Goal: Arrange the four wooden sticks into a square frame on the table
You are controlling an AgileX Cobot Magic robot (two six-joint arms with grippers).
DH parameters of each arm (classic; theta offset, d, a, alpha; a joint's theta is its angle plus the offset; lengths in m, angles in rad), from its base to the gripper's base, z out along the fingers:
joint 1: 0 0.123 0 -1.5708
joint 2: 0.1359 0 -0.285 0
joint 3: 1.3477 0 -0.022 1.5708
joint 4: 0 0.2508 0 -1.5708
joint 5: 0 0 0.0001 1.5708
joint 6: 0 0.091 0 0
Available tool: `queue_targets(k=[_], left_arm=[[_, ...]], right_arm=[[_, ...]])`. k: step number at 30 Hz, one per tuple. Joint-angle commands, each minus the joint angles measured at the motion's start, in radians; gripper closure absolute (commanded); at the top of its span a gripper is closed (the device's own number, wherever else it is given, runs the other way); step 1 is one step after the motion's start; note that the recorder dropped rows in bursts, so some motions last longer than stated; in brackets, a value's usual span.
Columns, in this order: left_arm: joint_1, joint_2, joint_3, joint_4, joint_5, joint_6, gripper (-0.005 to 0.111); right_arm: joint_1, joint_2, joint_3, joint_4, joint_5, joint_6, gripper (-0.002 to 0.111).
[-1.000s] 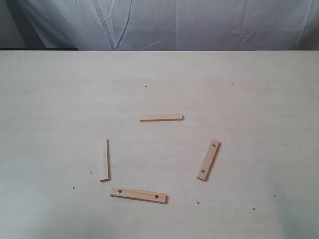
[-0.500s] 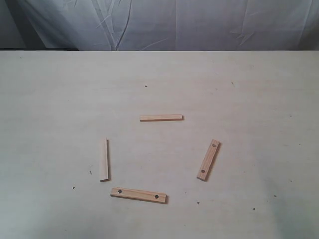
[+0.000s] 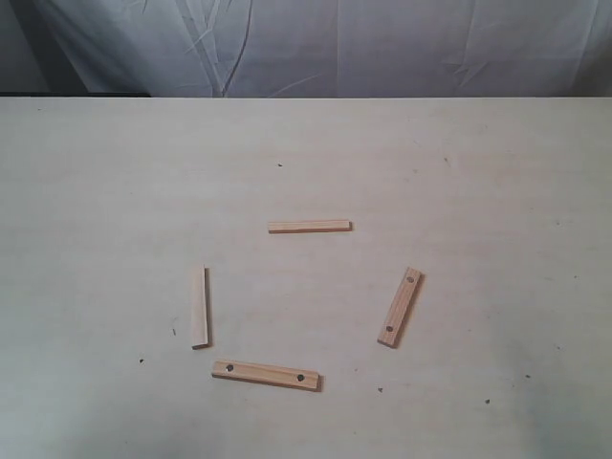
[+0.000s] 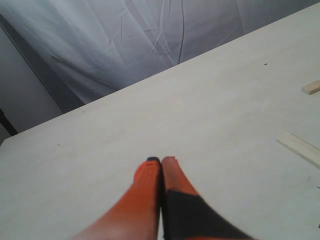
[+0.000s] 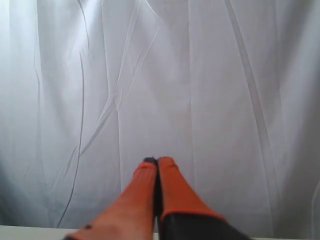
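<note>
1. Near holed stick (image 3: pixel 266 374): flat on the table (image 3: pixel 105 191), long axis roughly crosswise.
2. Left plain stick (image 3: pixel 199 307): long axis running near-to-far, its near end just beside item 1's left end, not touching.
3. Right holed stick (image 3: pixel 400 307): tilted off the near-far line, well apart from the rest.
4. Far plain stick (image 3: pixel 309 227): crosswise.

No corners met, so the square frame was not yet begun.

5. Left gripper (image 4: pixel 161 161): jaws pressed together, empty, over bare table. Probably the left plain stick (image 4: pixel 300 148) lay off to one side beyond the tips.
6. Right gripper (image 5: pixel 151 161): jaws pressed together, empty, facing the white cloth (image 5: pixel 210 75), no stick in view.

Judged: the left arm was nearer.
</note>
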Motion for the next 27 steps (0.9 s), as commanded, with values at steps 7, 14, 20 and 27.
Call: queue_targets(k=[7, 14, 20, 27], left_arm=[[0.003, -0.006, 0.004, 0.003, -0.005, 0.0, 0.107], [0.003, -0.006, 0.004, 0.003, -0.005, 0.0, 0.107], [0.003, -0.006, 0.004, 0.003, -0.005, 0.0, 0.107], [0.003, -0.006, 0.004, 0.003, -0.005, 0.0, 0.107]], right_arm=[[-0.005, 0.008, -0.074, 0.164, 0.108, -0.023, 0.109], [-0.005, 0.299, -0.413, 0.164, 0.631, -0.023, 0.109], [-0.005, 0.596, -0.594, 0.217, 0.797, -0.023, 0.109], [-0.005, 0.791, -0.6, 0.304, 0.729, 0.0, 0.109]])
